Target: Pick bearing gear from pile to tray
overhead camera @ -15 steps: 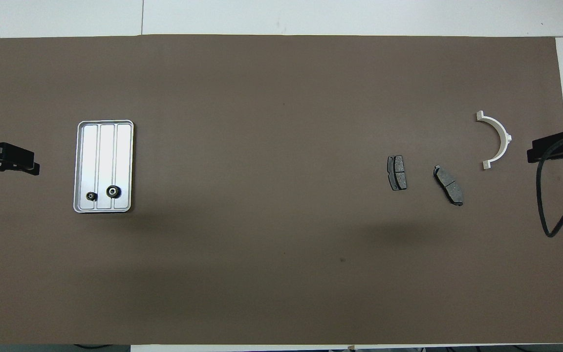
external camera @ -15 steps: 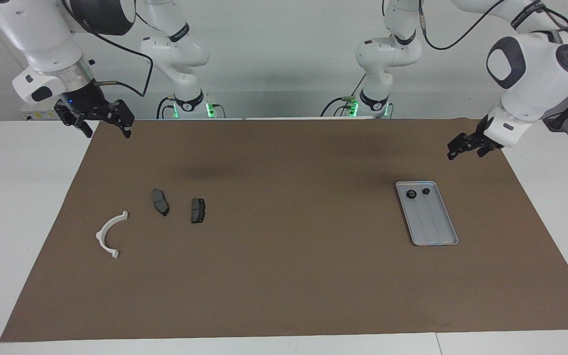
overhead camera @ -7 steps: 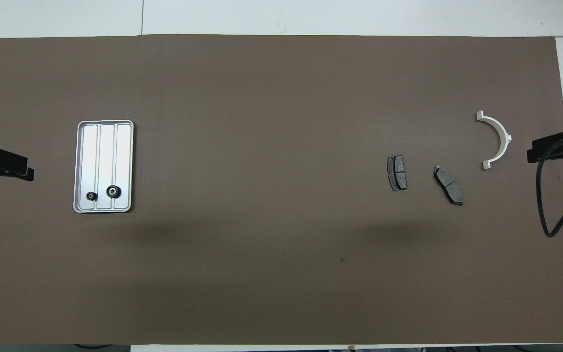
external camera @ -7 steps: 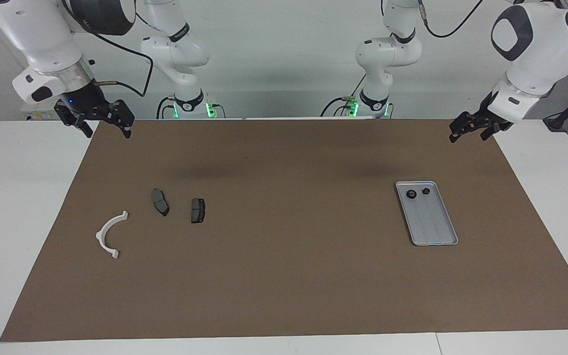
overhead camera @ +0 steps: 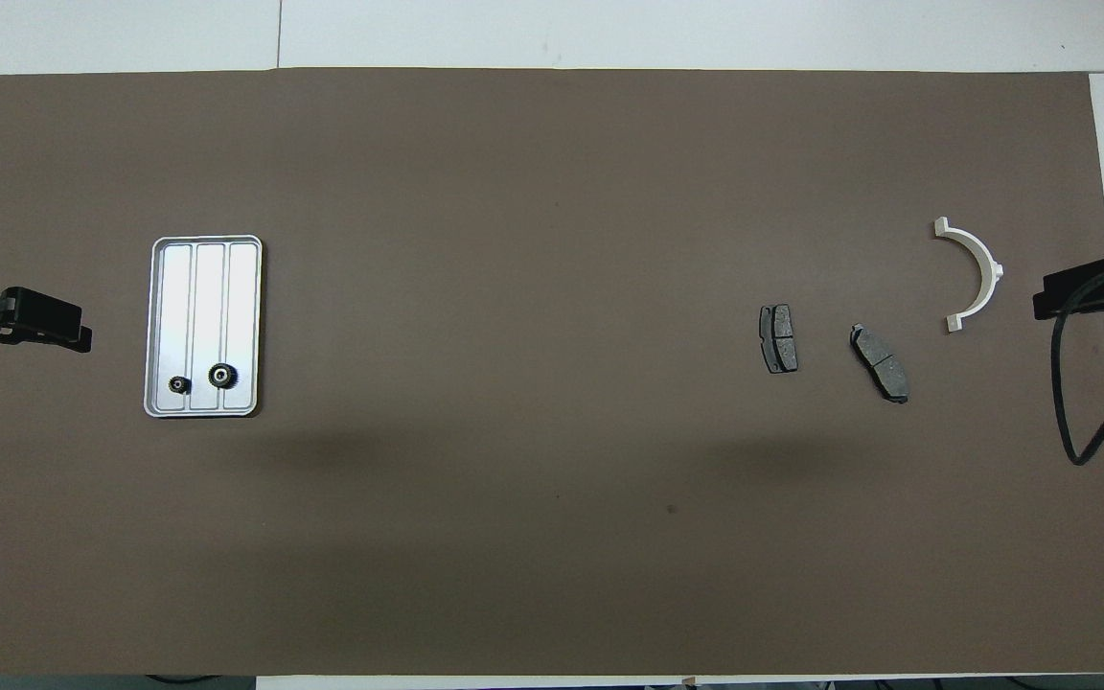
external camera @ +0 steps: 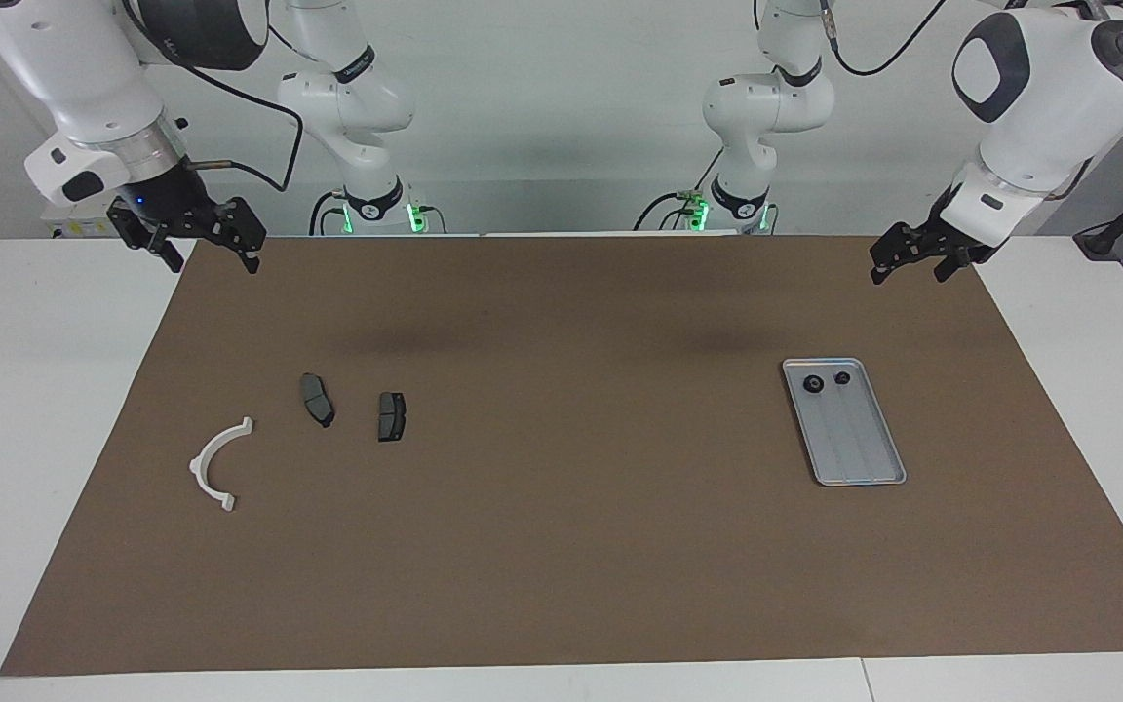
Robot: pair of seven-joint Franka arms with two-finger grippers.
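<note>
Two small black bearing gears, a larger one (overhead camera: 222, 375) (external camera: 814, 386) and a smaller one (overhead camera: 179, 384) (external camera: 842, 377), lie in the silver tray (overhead camera: 207, 287) (external camera: 859, 448) at its end nearer the robots. The pile is a white semicircular bracket (overhead camera: 981, 271) (external camera: 209, 462) and two dark grey plates (overhead camera: 778, 339) (overhead camera: 880, 362) (external camera: 391, 416) (external camera: 316, 399) at the right arm's end. My left gripper (external camera: 912, 265) (overhead camera: 58, 326) hangs open and empty over the mat's edge at the left arm's end. My right gripper (external camera: 211, 249) (overhead camera: 1079, 292) hangs open and empty over the mat's edge beside the bracket.
A brown mat (external camera: 561, 546) covers most of the white table (external camera: 35, 390). The right arm's black cable (overhead camera: 1069, 422) loops over the mat's edge at its end.
My left gripper has risen and shifted a little back toward the middle of the table, still empty. The right arm, the tray and the parts have not moved.
</note>
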